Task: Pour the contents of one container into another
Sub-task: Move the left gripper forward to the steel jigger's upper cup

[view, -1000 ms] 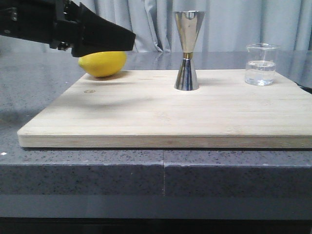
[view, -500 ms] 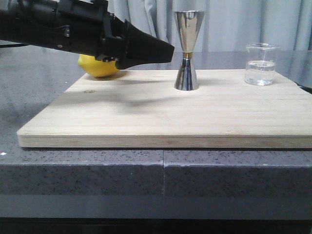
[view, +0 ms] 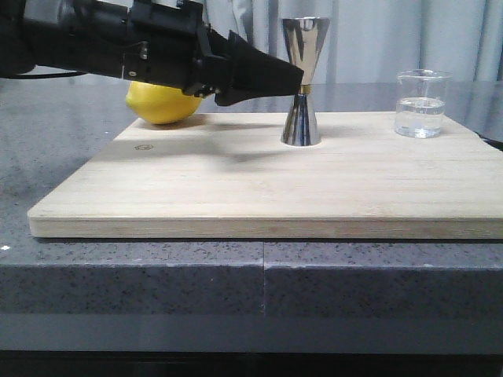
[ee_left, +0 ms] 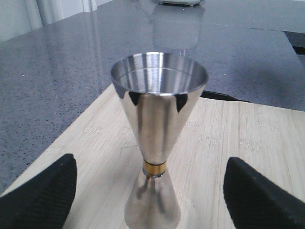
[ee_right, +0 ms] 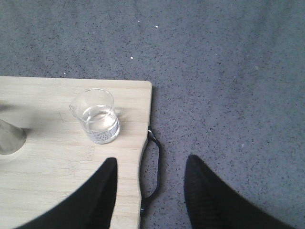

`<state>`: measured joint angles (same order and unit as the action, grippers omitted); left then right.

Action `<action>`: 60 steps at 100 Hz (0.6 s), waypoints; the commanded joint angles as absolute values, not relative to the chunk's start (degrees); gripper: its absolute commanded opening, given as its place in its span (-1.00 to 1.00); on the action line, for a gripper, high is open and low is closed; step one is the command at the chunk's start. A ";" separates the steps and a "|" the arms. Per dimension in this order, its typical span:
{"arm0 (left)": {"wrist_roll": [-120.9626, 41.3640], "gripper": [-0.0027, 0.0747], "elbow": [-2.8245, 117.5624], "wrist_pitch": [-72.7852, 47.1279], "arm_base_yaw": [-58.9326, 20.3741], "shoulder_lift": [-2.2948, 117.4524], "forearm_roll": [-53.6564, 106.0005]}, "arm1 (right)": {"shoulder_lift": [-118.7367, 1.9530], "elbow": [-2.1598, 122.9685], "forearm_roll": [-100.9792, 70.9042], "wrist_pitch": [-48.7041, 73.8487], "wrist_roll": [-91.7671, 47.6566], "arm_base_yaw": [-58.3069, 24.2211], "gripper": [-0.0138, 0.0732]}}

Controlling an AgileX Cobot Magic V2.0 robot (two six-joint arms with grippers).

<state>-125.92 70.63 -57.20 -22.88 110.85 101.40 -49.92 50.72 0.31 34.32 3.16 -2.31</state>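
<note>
The left gripper (view: 292, 78) reaches level toward the jigger (view: 302, 82), fingers spread wide either side; the right gripper (ee_right: 150, 191) hangs open above the board's edge (ee_right: 145, 124).

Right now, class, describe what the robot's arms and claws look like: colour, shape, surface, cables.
The left arm is matte black and blocky with screws and a thin black cable, ending in a tapering claw. Both claws have wedge-shaped black fingers with cross-hatched pads; the right claw looks the same.

Ahead of me pale grey pleated curtains (view: 377, 39) hang behind a dark grey speckled stone tabletop (view: 157, 259), whose polished surface reflects soft light.
</note>
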 commanded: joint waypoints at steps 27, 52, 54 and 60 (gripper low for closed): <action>-124.80 0.58 74.62 -60.17 -25.08 110.69 106.00 | -49.73 52.63 1.11 28.68 2.87 -2.13 0.00; -124.19 0.58 76.21 -60.68 -25.23 113.15 106.12 | -49.73 52.63 1.11 28.60 2.87 -2.13 0.00; -124.19 0.58 76.29 -60.68 -25.23 113.15 106.12 | -49.73 52.63 1.11 28.60 2.87 -2.13 0.00; -124.19 0.58 76.44 -60.68 -25.23 113.15 106.12 | -49.73 52.63 1.15 28.60 2.87 -2.13 0.00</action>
